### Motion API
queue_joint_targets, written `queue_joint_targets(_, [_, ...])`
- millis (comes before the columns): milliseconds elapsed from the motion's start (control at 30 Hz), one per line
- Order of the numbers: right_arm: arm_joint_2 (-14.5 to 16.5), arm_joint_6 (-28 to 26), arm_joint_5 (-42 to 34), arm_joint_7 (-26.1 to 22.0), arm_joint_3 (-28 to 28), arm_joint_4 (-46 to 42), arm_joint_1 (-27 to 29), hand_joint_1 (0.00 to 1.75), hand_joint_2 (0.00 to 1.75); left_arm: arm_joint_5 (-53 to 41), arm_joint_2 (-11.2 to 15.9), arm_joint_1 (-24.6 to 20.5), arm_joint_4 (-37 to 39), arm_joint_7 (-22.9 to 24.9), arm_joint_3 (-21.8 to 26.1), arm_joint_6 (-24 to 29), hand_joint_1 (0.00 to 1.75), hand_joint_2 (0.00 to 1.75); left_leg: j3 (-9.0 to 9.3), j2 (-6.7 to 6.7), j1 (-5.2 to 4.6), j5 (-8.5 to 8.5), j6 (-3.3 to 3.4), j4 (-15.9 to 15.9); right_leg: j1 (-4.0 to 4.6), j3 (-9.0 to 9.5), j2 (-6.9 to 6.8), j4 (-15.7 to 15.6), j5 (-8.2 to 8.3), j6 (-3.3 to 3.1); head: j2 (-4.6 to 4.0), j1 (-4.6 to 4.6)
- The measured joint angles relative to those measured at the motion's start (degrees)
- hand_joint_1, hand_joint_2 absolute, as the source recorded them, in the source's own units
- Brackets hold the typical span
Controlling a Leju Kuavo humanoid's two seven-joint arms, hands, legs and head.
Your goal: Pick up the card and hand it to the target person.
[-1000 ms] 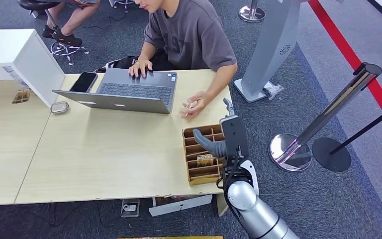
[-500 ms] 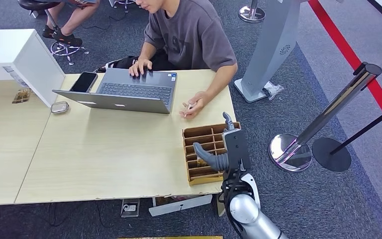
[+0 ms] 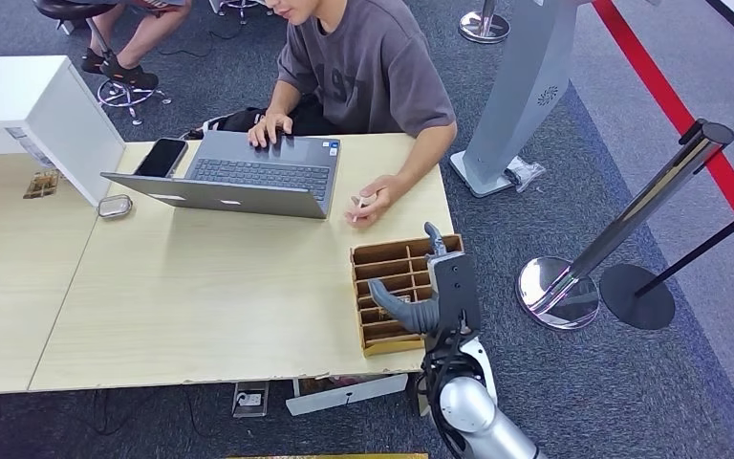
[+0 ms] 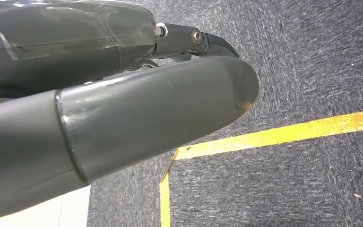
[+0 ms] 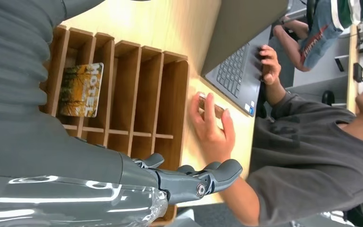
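Pale wooden surface [image 3: 201, 306], and the right hand [image 3: 419, 304] has drawn back toward the robot over the divider box [image 3: 371, 337], fingers spread, holding nothing. Card [image 5: 81, 90] lies in a slot beneath it.

Head view looks down; right wrist view shares the wooden organizer [image 3: 392, 292].

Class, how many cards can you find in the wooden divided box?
1. A yellow card lies in one slot of the wooden box, near the right robot hand, which may hide others.
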Motion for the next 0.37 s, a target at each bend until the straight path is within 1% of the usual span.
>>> queue_joint_targets(133, [0.00,0.58,-2.11,-0.18,0.04,0.57,0.00,0.00,1.75,0.09,0.13,0.00,0.00,0.13,0.02,0.00,0.00,0.00,0.00,0.00,0.00,0.00,0.00,0.00,0.00,0.00,0.00,0.00,0.00,0.00,0.00,0.01])
queue_joint_targets(367, [0.00,0.19,-1.88,-0.33,0.04,1.08,-0.02,0.00,1.75,0.08,0.18,0.00,0.00,0.02,0.02,-0.04,0.00,0.00,0.00,0.00,0.00,0.00,0.00,0.00,0.00,0.01,0.00,0.00,0.00,0.00,0.00,0.01])
